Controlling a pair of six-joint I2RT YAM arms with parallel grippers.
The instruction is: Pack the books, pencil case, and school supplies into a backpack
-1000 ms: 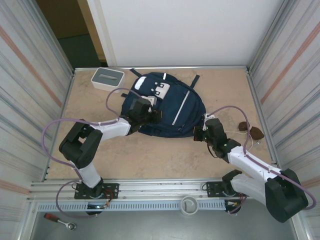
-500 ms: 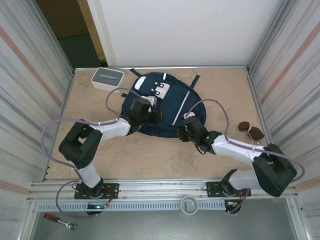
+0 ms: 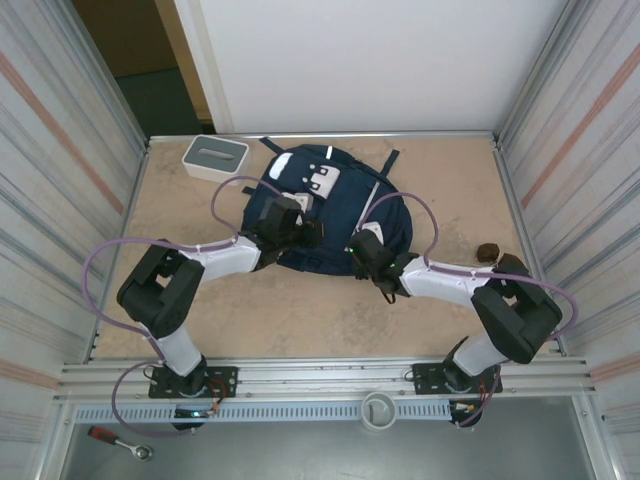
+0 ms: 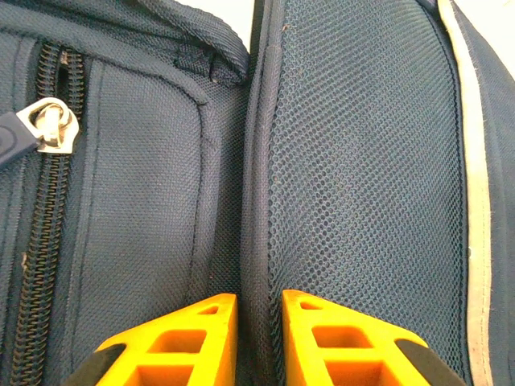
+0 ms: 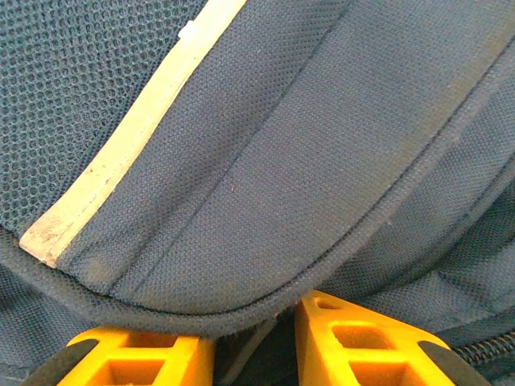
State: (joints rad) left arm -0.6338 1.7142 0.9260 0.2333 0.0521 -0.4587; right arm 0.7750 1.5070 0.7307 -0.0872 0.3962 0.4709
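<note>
In the upper left of the overhead view, a white rectangular box with a grey top [image 3: 214,157] sits on the tan tabletop [image 3: 300,320], just beside the upper left edge of the large navy-blue fabric backpack [image 3: 375,215]. The backpack lies flat at the centre of the frame, towards the far edge of the table, its white reflective patches facing up. The left gripper [image 3: 305,232] rests on the backpack's left half. In the left wrist view its yellow fingers [image 4: 189,338] stand almost together, pinching a raised piped seam of the backpack between them; a silver metal zipper pull [image 4: 44,125] hangs at the left of that frame, and mesh fabric lies to the right of the seam. The right gripper [image 3: 358,245] sits at the backpack's lower edge, right of centre. In the right wrist view its yellow fingers [image 5: 354,342] stand partly apart, with the backpack's rounded piped rim crossing just above the gap and a thin white stripe [image 5: 121,153] running diagonally through the upper left. Whether these fingers have hold of the fabric cannot be determined. At the right of the overhead view, a small dark brown object [image 3: 488,252] lies on the table, well apart from the backpack.
</note>
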